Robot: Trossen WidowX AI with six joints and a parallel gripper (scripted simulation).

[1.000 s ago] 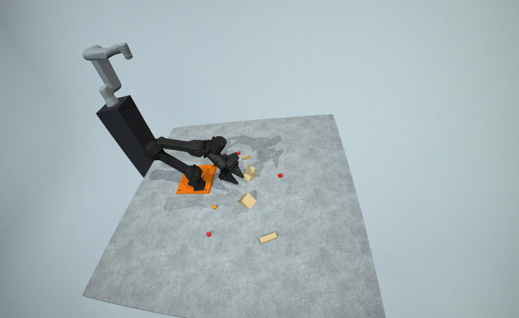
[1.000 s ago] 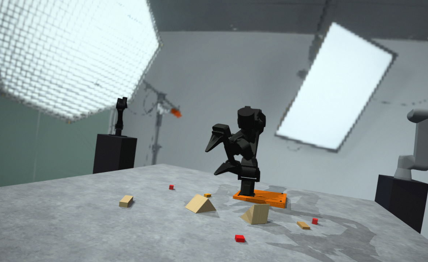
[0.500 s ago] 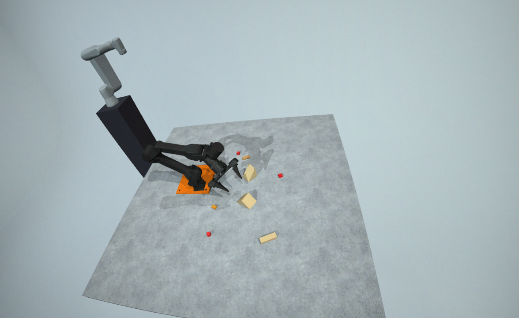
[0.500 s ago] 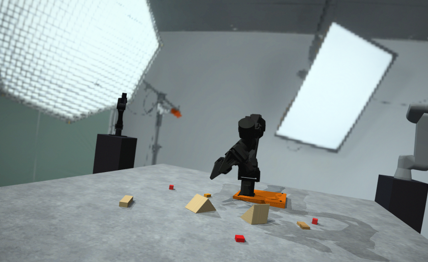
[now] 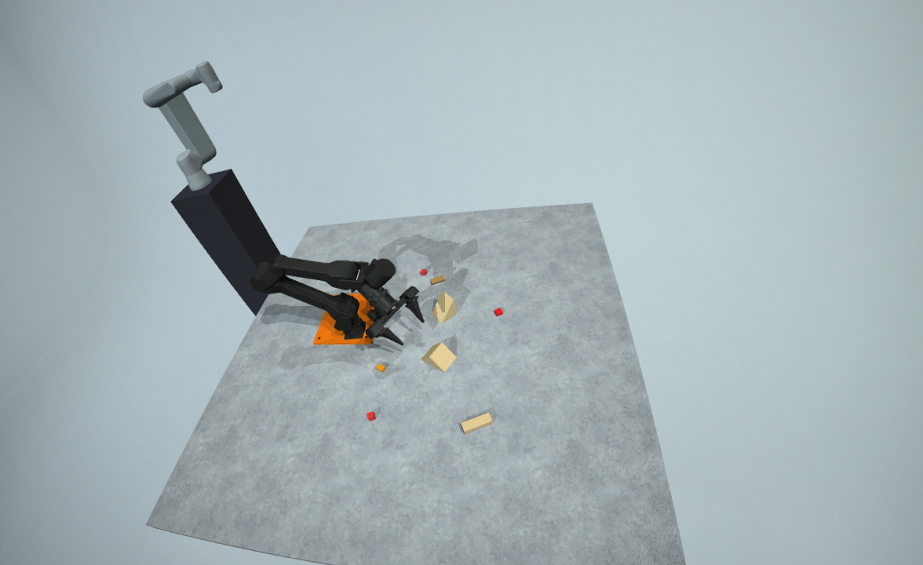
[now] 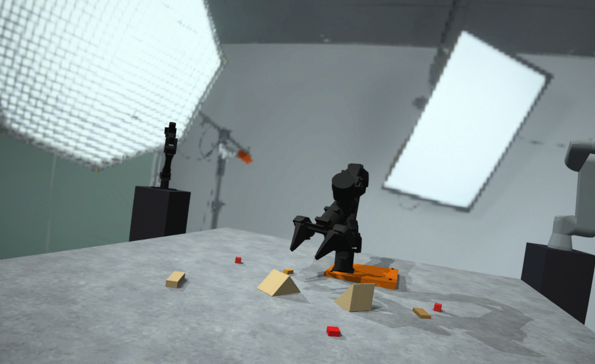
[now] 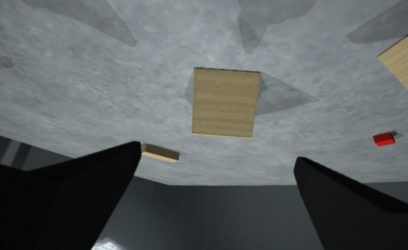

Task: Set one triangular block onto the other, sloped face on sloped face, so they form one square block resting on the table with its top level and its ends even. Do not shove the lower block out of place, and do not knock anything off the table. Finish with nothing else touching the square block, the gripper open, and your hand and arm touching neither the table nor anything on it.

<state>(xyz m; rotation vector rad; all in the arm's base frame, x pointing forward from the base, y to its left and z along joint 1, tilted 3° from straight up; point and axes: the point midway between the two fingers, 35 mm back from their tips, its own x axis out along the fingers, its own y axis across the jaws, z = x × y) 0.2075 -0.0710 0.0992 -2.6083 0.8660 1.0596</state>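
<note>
From my screen, I see the pincer (image 5: 413,333) (image 6: 305,254) (image 7: 217,156) spread wide, with nothing between its fingers, above the table (image 5: 556,457) (image 6: 109,307) (image 7: 103,87). In the top view, the first triangular block (image 5: 439,356) (image 6: 278,282) (image 7: 226,102) lies between four and five o'clock from the pincer, and the second triangular block (image 5: 444,308) (image 6: 358,297) (image 7: 405,59) at about two o'clock. Both rest on the table, apart from each other, so they are not yet joined. In the wrist view, the first one is at twelve o'clock from the fingertips. The right-hand table edge, seen from the top, is well apart from both blocks, at three o'clock. A small red block (image 5: 498,311) (image 6: 333,331) (image 7: 384,139) lies on that side, nearer than the edge.
</note>
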